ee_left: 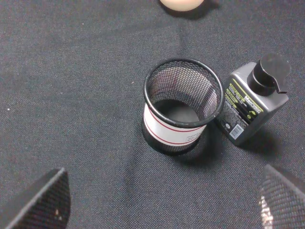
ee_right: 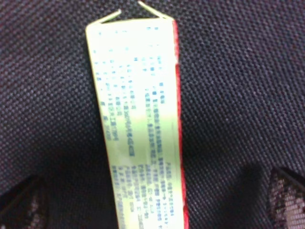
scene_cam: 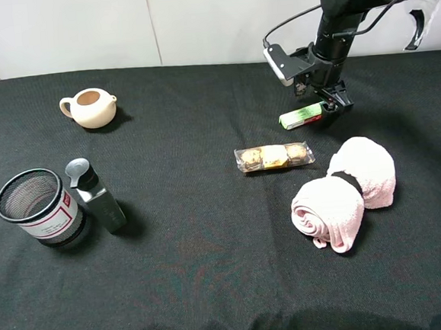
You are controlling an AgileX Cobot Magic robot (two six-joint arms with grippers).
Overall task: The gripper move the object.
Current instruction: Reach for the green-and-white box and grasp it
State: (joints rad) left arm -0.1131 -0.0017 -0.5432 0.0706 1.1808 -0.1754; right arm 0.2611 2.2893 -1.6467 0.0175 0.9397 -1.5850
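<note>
The box [scene_cam: 301, 116] lies flat on the black worktop [scene_cam: 214, 272] in the upper right of the high view. Its green length points toward the lower left and its red end sits under the right end effector [scene_cam: 332, 101]. That end effector stands low over it with its jaws wide, holding nothing. The right wrist view shows the box running through the middle of the gap, with both fingertips [ee_right: 286, 195] clear of its long sides.

The step in hand looks like the grasp. To do it well, the fingers should go down until the pads flank the sides, just off the cloth, then close across the narrow width. The box looks like light card, so a gentle squeeze should hold it without crushing. The grip falls near one end, so the free end may droop or swing. A straight lift before any travel keeps it off the packet [scene_cam: 273, 157] nearby.

The left end effector [ee_left: 158, 202] also stands wide, well short of the mesh cup [ee_left: 183, 107].
</note>
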